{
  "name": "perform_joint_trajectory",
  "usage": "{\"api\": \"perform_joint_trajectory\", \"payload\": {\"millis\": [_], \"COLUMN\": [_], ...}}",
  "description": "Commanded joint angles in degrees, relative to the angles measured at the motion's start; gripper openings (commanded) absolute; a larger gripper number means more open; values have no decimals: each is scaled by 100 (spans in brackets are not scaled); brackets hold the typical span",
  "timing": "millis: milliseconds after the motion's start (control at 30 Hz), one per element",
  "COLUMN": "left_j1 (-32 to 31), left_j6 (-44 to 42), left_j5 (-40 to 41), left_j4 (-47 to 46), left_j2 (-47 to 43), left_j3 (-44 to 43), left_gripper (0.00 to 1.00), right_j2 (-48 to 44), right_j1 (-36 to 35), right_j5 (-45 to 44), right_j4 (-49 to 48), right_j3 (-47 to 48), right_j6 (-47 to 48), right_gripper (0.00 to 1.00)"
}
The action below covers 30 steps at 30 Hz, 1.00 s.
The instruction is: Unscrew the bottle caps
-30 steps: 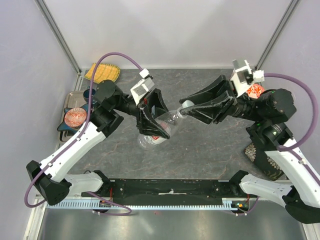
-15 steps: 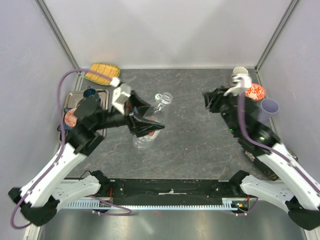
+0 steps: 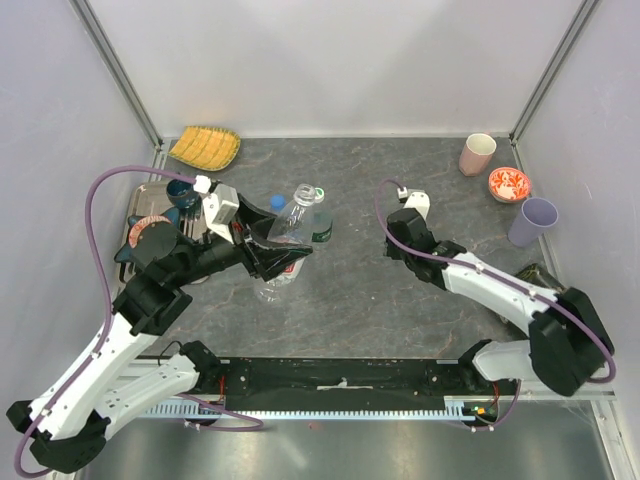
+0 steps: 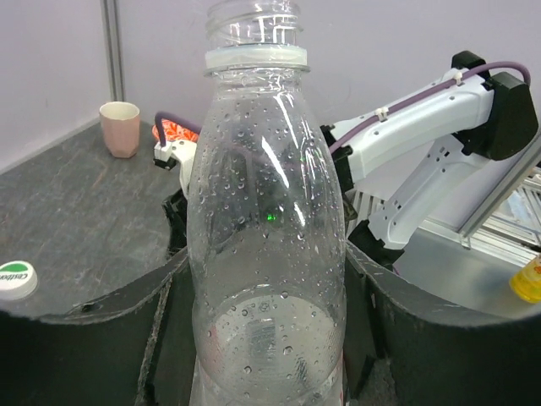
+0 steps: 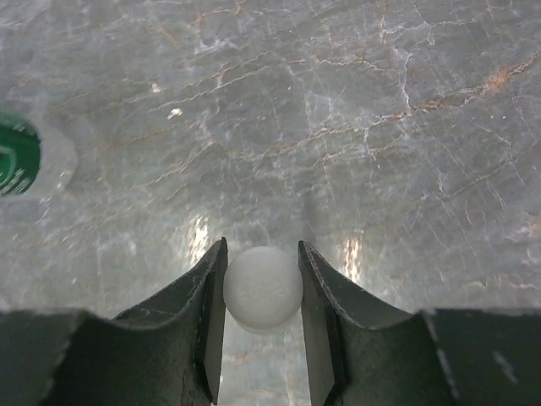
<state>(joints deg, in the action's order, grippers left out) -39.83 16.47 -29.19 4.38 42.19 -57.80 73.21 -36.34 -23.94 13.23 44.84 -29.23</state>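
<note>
Since half a second ago, the right arm has dropped down low and reached in over the table (image 3: pixel 400 300). The left arm has tipped its bottle up a bit straighter.

On the left, the left gripper (image 4: pixel 266 292) is closed snug round the fat part of a clear bottle (image 4: pixel 266 211). The bottle's mouth is open at the top, and tiny drops stick to its inside. A blue cap (image 3: pixel 277 201) peeks out just beside it.

More to the right, the right gripper (image 5: pixel 262 249) is nearly closed. It pinches a plain white cap (image 5: pixel 263 289) between its two fingers, close over the table. The cap does not touch the table.

Far right stand a pink cup (image 3: pixel 478 153), a red bowl (image 3: pixel 509 184) and a purple cup (image 3: pixel 532 221).
</note>
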Motion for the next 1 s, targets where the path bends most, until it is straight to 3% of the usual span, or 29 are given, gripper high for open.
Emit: {"api": "perform_joint_trajectory", "payload": {"millis": [0, 300, 600, 633, 667, 767, 967], "left_j1": [20, 20, 20, 20, 20, 20, 20], "left_j6": [-258, -267, -250, -249, -249, -267, -267], "left_j5": [282, 335, 361, 344, 353, 379, 379], "left_j4": [-43, 1, -34, -25, -25, -25, -43], "left_j2": [-133, -159, -80, -80, -80, -97, -89], "left_j3": [6, 41, 102, 102, 94, 111, 172], "left_gripper": [38, 38, 38, 38, 38, 38, 38], "right_j2": [693, 1758, 2601, 2663, 2681, 2690, 2628], "right_j1": [302, 619, 760, 760, 768, 777, 777], "right_j5": [74, -40, -32, 12, 56, 206, 294], "right_j4": [-751, -954, -339, -313, -313, -321, -330], "right_j3": [148, 367, 1070, 1071, 1053, 957, 781], "right_j6": [-197, -355, -434, -417, -408, -381, -399], "right_gripper": [0, 0, 0, 2, 12, 29, 47]}}
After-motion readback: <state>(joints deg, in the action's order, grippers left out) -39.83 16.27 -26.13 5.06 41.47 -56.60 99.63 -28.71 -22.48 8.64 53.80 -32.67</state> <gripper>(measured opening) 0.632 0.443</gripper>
